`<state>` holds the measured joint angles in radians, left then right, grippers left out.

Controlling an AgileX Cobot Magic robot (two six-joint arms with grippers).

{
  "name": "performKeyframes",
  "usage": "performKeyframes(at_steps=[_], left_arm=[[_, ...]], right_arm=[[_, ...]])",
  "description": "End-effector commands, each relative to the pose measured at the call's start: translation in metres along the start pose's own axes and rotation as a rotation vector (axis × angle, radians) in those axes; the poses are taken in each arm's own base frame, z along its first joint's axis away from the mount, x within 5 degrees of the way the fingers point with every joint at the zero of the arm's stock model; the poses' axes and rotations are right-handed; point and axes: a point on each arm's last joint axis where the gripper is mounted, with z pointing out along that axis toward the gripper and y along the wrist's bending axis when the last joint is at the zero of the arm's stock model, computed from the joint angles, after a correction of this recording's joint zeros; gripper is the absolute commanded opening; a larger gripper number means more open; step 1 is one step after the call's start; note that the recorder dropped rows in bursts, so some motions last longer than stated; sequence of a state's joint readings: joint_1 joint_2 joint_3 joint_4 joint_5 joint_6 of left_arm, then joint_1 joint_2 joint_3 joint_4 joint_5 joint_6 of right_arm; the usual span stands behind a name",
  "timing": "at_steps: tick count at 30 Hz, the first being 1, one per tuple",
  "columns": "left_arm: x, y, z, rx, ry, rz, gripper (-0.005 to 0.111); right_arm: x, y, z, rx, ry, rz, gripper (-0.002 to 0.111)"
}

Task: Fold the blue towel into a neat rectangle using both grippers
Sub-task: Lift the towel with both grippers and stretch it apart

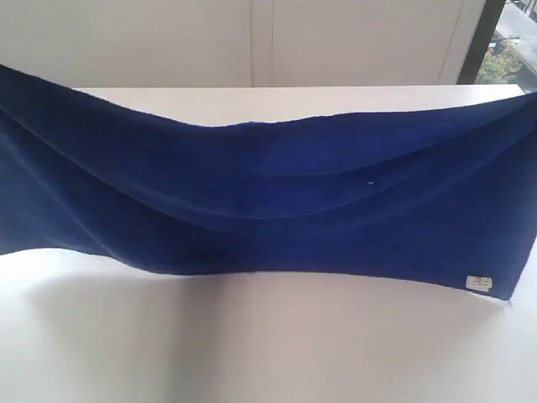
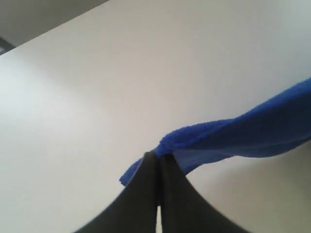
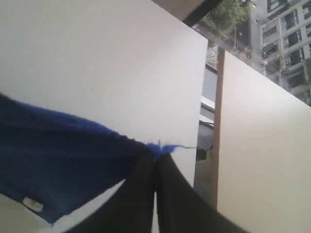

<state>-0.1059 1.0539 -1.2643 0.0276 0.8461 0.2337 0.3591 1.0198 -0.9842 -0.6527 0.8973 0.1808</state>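
The blue towel (image 1: 268, 201) hangs stretched across the exterior view above the white table, sagging in the middle, with its two upper corners running out of frame left and right. A small white label (image 1: 479, 283) sits at its lower right corner. In the left wrist view my left gripper (image 2: 158, 156) is shut on a corner of the blue towel (image 2: 233, 136). In the right wrist view my right gripper (image 3: 155, 154) is shut on another corner of the blue towel (image 3: 58, 155), whose label (image 3: 32, 204) shows too. Neither gripper appears in the exterior view.
The white table (image 1: 268, 353) lies under the cloth, its far edge (image 1: 252, 89) near a pale wall. A window strip with buildings (image 3: 272, 39) shows at the right, beside a pale panel (image 3: 262, 145).
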Motion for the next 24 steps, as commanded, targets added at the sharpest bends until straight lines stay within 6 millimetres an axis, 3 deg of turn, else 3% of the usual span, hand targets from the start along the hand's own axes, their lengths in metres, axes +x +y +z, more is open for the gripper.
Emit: performKeyframes(at_steps=[1, 4, 9, 12, 16, 19, 21, 24], left_arm=[[0.014, 0.0, -0.031, -0.057, 0.01, -0.082, 0.0], [0.028, -0.015, -0.053, 0.04, 0.037, -0.118, 0.0], [0.043, -0.025, -0.075, 0.083, 0.049, -0.161, 0.0], [0.061, -0.034, -0.103, 0.084, 0.024, -0.157, 0.0], [0.069, -0.038, -0.113, 0.074, -0.011, -0.166, 0.0], [0.071, -0.038, -0.093, 0.095, 0.068, -0.21, 0.0], [0.073, -0.037, -0.068, 0.12, 0.166, -0.222, 0.0], [0.073, -0.036, -0.014, 0.147, 0.26, -0.247, 0.0]], right_arm=[[0.009, -0.019, -0.03, 0.056, -0.068, 0.131, 0.0], [0.027, -0.019, -0.055, -0.038, -0.061, 0.208, 0.0], [0.047, -0.019, -0.079, -0.126, -0.044, 0.202, 0.0], [0.068, -0.024, -0.1, -0.129, -0.035, 0.211, 0.0], [0.071, -0.028, -0.108, -0.123, -0.095, 0.22, 0.0], [0.061, -0.023, -0.094, -0.133, -0.06, 0.217, 0.0], [0.048, -0.016, -0.076, -0.145, -0.022, 0.203, 0.0], [0.031, 0.002, -0.037, -0.161, 0.02, 0.17, 0.0]])
